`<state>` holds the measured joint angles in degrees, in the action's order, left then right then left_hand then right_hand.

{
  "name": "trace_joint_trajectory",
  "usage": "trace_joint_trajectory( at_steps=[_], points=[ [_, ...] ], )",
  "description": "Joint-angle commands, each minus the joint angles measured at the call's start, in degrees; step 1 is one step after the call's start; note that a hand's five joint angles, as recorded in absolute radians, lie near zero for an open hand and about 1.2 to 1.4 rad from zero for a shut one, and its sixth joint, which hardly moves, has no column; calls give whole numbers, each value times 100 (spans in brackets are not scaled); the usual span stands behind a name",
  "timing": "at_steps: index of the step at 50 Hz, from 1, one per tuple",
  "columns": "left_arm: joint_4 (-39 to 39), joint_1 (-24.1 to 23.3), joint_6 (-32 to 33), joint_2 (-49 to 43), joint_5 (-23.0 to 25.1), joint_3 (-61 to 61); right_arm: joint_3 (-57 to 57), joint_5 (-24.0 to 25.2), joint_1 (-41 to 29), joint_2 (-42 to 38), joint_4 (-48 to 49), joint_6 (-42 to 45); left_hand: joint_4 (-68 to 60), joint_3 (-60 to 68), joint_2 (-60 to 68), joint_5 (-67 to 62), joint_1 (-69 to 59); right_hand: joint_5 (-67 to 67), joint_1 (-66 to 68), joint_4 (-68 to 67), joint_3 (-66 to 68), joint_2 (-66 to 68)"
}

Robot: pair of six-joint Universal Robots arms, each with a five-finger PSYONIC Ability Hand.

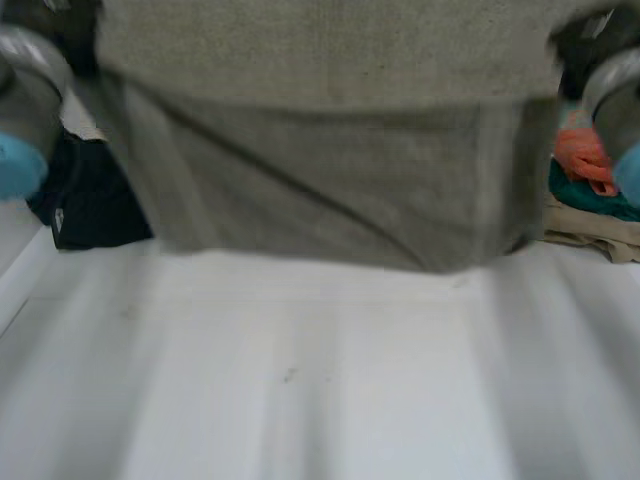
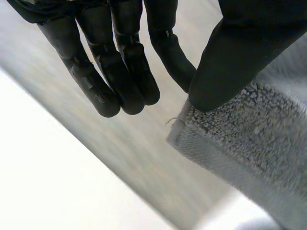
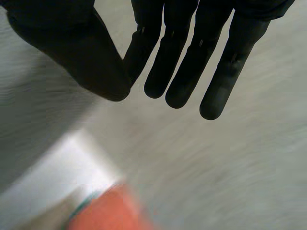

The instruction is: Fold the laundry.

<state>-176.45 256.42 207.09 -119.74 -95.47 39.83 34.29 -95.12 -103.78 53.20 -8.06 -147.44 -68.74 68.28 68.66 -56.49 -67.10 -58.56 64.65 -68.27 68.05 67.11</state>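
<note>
At the far left a dark garment (image 1: pixel 95 205) lies unfolded on the white table (image 1: pixel 320 380); a small pale mark on it is too small to read. The left hand (image 2: pixel 120 62) pinches a corner of the grey towel (image 1: pixel 320 190) under its thumb (image 2: pixel 230 62), the other fingers straight. The towel hangs spread between both arms above the table, with no fold made yet, so the task looks barely begun. The right hand (image 3: pixel 192 62) has its thumb closed against the first finger with towel fabric just behind, which I judge to be a pinch on the opposite edge. At the right, orange (image 1: pixel 585 160), teal (image 1: pixel 590 200) and beige clothes (image 1: pixel 595 238) wait in a heap. No brand or label is legible anywhere.
</note>
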Motion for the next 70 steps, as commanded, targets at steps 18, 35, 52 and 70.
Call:
trace_joint_trajectory(
  at_steps=[18, 35, 52, 70],
  points=[
    [-2147, 163, -661, 697, 924, 3284, 2108, 1338, -63, 59, 788, -935, -1126, 1172, 1134, -1351, -1290, 1287, -895, 1257, -1236, -1142],
    [-2289, 4, -318, 3693, 1970, 5333, 431, 1918, -661, -1162, 6, -1700, -1126, 1172, 1134, -1351, -1290, 5469, -5078, 5440, -5418, -5324],
    [-1823, 399, -1372, 6514, 3077, 5992, -1441, 2060, -1873, -3174, 445, -1533, -1126, 1172, 1134, -1351, -1290, 5286, -4894, 5256, -5235, -5141],
    [-1928, 1709, -2313, 6446, 3473, 6115, -767, 2647, -2164, -3116, -381, -1410, -1126, 1172, 1134, -1351, -1290, 1103, -711, 1073, -1052, -958]
  ],
)
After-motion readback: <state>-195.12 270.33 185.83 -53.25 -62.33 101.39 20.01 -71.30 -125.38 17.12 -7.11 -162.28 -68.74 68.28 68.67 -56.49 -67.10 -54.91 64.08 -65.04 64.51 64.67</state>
